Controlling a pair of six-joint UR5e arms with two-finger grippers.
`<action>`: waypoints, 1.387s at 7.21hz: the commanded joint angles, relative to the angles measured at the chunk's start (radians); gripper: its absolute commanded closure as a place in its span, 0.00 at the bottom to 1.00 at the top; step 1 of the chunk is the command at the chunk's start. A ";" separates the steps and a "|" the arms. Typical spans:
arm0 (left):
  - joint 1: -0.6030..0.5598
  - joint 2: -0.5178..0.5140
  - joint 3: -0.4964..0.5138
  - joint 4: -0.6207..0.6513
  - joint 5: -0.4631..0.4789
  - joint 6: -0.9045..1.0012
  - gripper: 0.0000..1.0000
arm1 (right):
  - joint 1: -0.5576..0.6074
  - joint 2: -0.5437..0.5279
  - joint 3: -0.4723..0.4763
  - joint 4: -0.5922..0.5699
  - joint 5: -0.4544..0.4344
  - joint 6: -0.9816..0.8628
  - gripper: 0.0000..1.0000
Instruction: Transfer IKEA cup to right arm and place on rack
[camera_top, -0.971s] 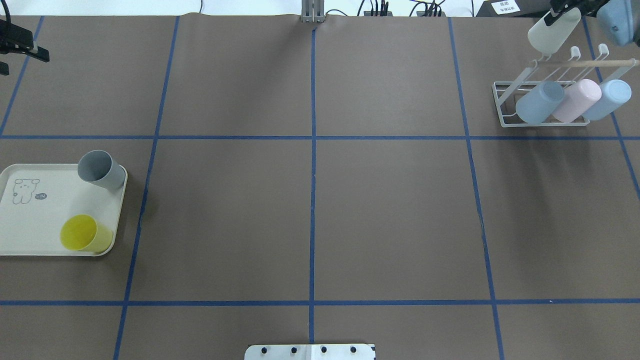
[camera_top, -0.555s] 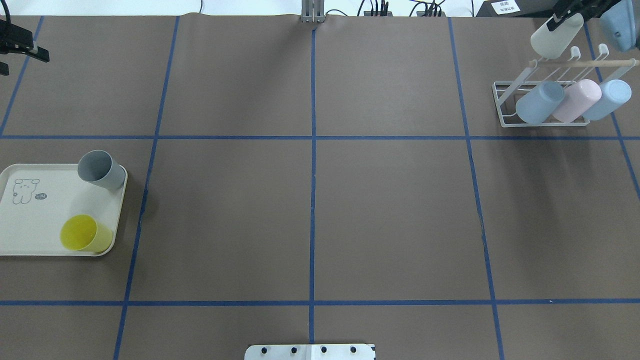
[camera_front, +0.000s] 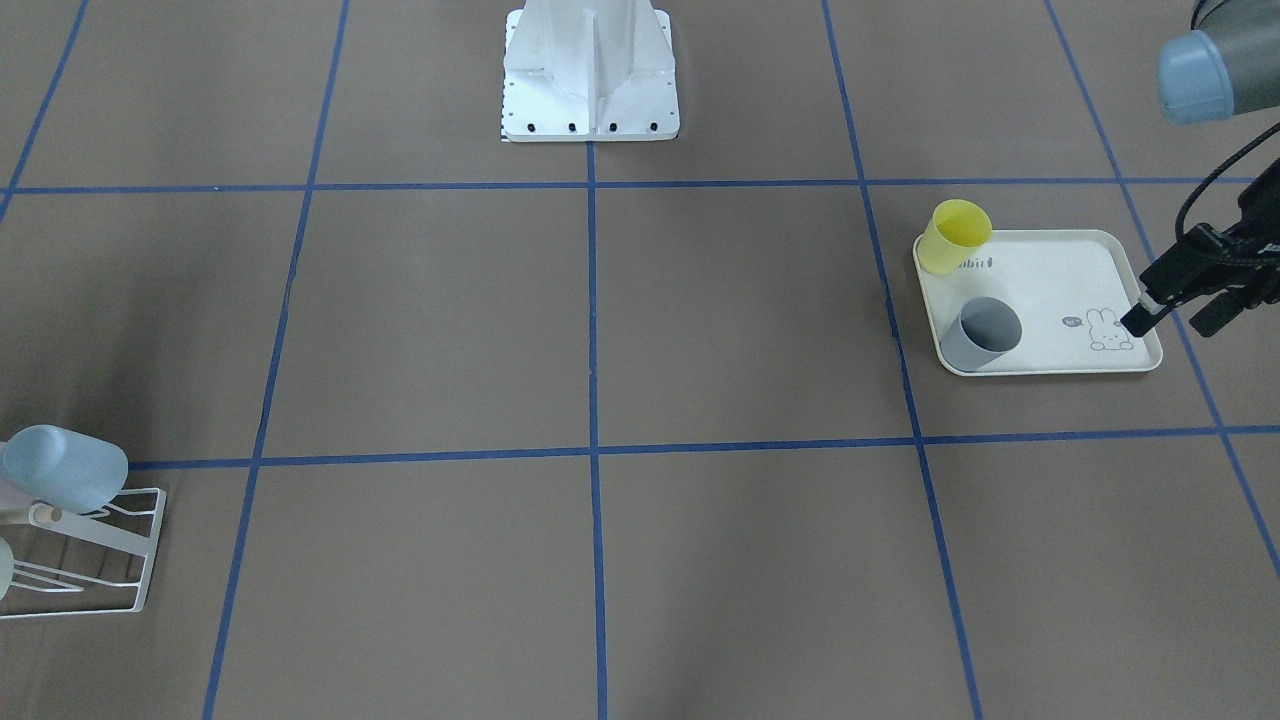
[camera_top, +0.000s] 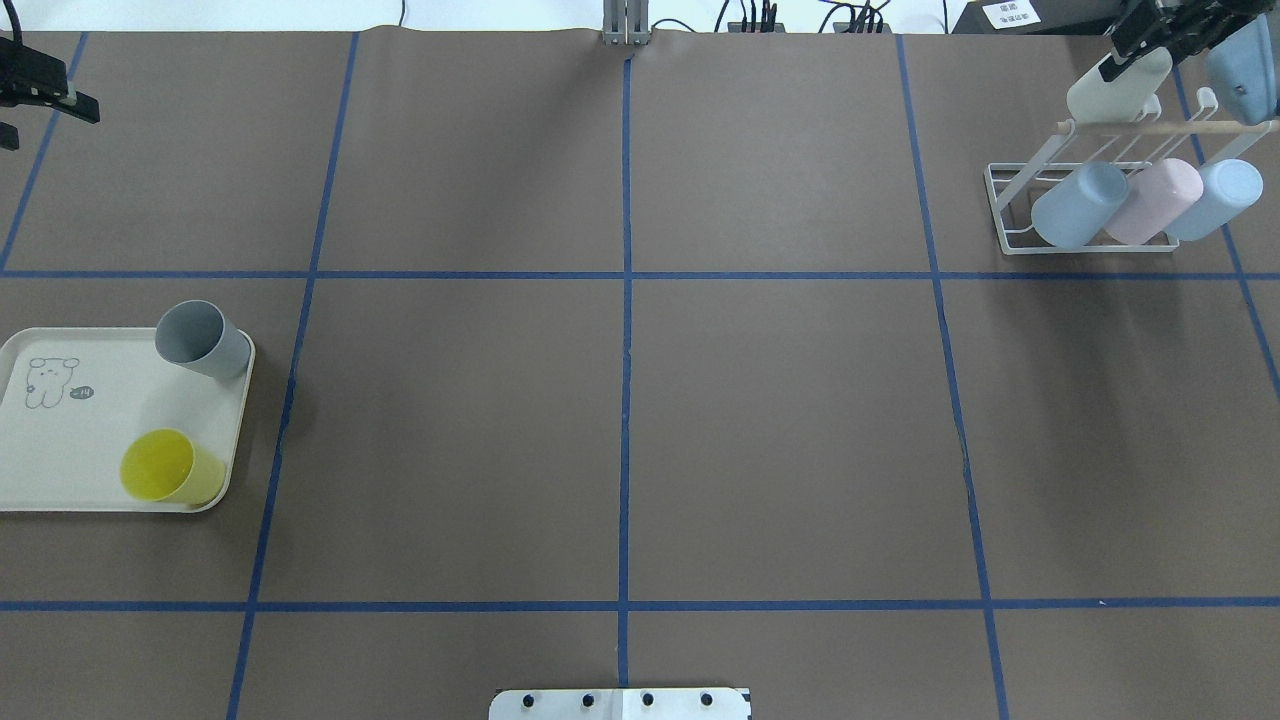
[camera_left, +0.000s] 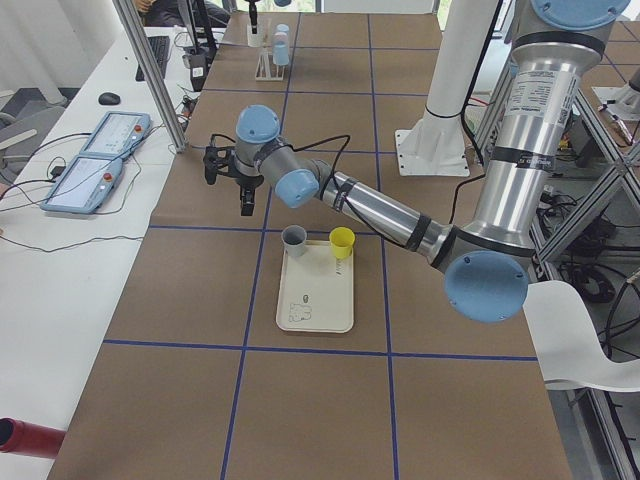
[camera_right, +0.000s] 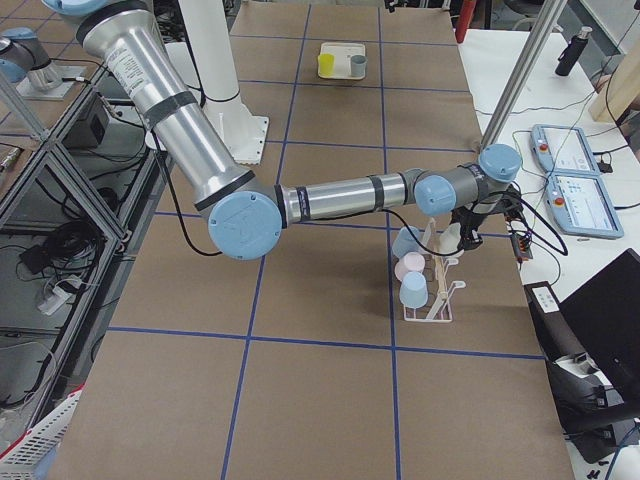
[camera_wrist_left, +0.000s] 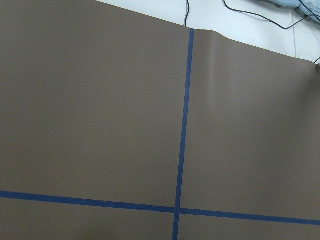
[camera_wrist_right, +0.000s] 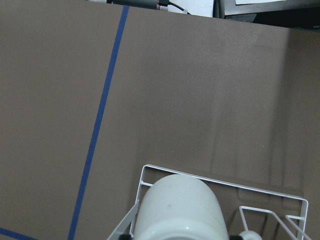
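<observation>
The IKEA cup (camera_top: 1108, 95), cream white, hangs bottom-up at the far right with my right gripper (camera_top: 1130, 52) shut on its base end. It sits just behind the wooden dowel (camera_top: 1170, 127) of the white wire rack (camera_top: 1008, 218), over the rear prongs. The right wrist view shows the cup (camera_wrist_right: 177, 210) close above the rack wire (camera_wrist_right: 220, 182). Whether it touches a prong, I cannot tell. My left gripper (camera_front: 1168, 325) hovers open and empty beside the far edge of the tray (camera_front: 1050, 275).
Three cups lie on the rack's front prongs: grey-blue (camera_top: 1078, 205), pink (camera_top: 1150, 200) and light blue (camera_top: 1215, 198). On the cream tray (camera_top: 60, 470) at the left stand a grey cup (camera_top: 200, 338) and a yellow cup (camera_top: 165, 467). The robot base (camera_front: 590, 70) is at the near middle.
My right gripper has carried the cream cup toward the near side, closer to the rack's rear prongs. The left arm has stayed still.
</observation>
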 joint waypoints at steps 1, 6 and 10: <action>0.000 -0.001 -0.001 0.000 -0.001 0.000 0.00 | -0.012 -0.005 0.015 0.000 -0.001 0.004 0.70; 0.002 -0.005 -0.102 0.147 0.003 0.001 0.00 | -0.046 -0.017 0.015 0.005 -0.008 -0.001 0.48; 0.005 0.007 -0.093 0.149 0.033 0.006 0.00 | -0.055 -0.011 0.012 0.008 -0.019 0.007 0.01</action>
